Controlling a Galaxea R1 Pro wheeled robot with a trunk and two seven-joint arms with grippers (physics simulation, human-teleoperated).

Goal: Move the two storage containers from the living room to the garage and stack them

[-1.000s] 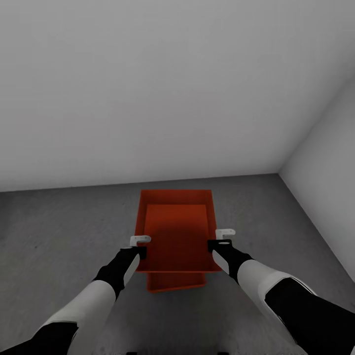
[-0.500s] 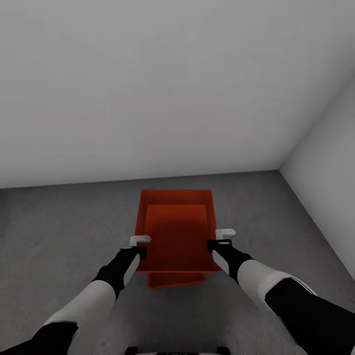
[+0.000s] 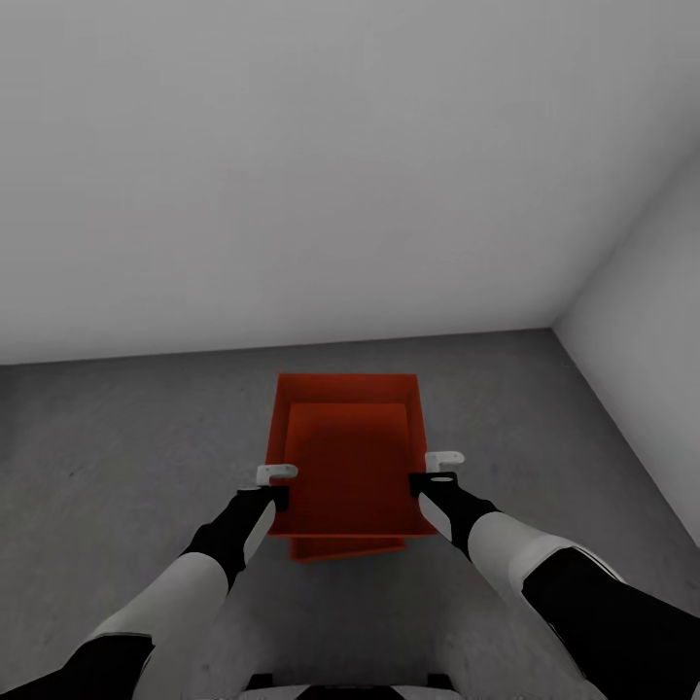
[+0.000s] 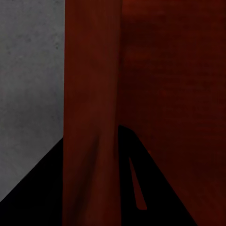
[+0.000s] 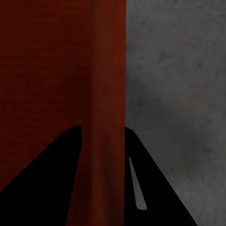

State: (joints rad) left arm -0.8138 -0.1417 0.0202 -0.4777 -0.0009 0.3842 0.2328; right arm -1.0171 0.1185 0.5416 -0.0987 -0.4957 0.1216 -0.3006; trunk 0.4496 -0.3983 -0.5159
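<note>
Two storage containers: the upper container (image 3: 350, 457) is held just above the lower container (image 3: 345, 550), which sits on the concrete floor (image 3: 117, 437). The left hand (image 3: 275, 478) and right hand (image 3: 442, 465) each pinch a side wall.

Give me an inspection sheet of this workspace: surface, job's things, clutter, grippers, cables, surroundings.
Surface: dark grey mottled concrete floor.
Job's things: upper storage container, orange-red and lidless, held level by both arms; lower storage container shows as an orange-red strip beneath its near edge, slightly askew.
Clutter: nothing seen.
Grippers: left gripper shut on the upper container's left wall; right gripper shut on its right wall; each wrist view shows the wall pinched between dark fingers.
Cables: nothing seen.
Surroundings: plain white-grey walls meeting in a corner ahead on the right.
</note>
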